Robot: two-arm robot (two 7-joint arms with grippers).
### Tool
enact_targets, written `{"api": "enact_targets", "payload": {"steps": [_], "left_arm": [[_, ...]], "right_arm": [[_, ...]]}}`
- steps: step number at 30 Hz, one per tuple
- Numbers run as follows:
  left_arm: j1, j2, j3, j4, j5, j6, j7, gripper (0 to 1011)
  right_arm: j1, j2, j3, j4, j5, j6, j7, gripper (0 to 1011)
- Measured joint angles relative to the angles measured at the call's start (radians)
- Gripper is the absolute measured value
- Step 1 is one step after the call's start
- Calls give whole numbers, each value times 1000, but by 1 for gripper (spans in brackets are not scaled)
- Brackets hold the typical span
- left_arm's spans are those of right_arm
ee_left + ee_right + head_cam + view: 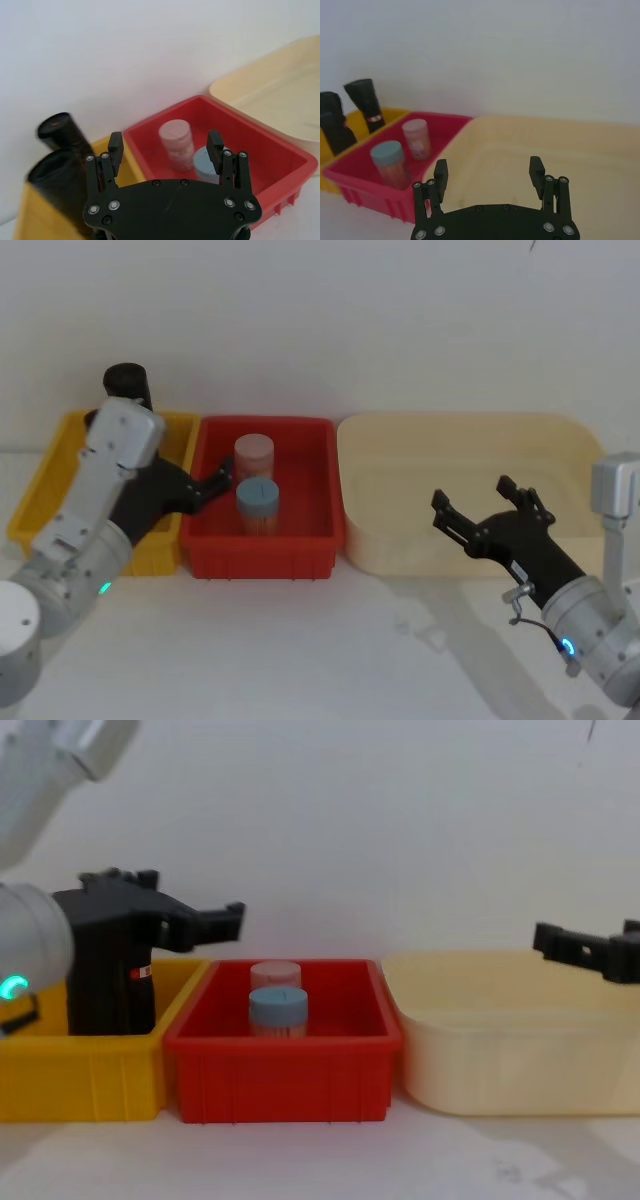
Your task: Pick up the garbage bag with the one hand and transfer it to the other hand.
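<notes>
The left hand (216,485), fingers spread, hangs over the shared wall of the yellow bin (38,502) and the red bin (260,558) at the bench's (350,640) left end. The garbage bag (52,187) stands in the yellow bin, just beside that hand. The right hand (470,493), also spread, hovers over the cream tub (400,550) toward the right edge.

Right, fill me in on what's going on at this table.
Nothing has been picked up yet. The garbage bag stands in the yellow bin. The left gripper hovers open and empty beside it, above the left edge of the red bin. The right gripper hangs open and empty over the cream tub.
</notes>
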Motion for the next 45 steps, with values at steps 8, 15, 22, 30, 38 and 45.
{"api": "enact_targets", "payload": {"steps": [8, 15, 22, 30, 38, 45], "left_arm": [[85, 47, -104, -115, -50, 56, 16, 1001], [145, 67, -190, -169, -100, 80, 22, 1001], [165, 69, -250, -172, -156, 102, 13, 1001], [150, 59, -278, -120, -193, 113, -11, 1001], [110, 46, -285, -46, -212, 123, -37, 1001], [72, 33, -276, 5, -216, 129, -58, 1001]], "right_arm": [[59, 0, -13, -19, 43, 66, 46, 1001], [115, 1, -34, -22, 54, 114, 63, 1001], [190, -2, -71, 12, 46, 158, 76, 1001], [260, -9, -106, 61, 25, 189, 94, 1001], [317, -16, -133, 113, 6, 207, 116, 1001], [347, -18, -143, 138, 1, 216, 132, 1001]]}}
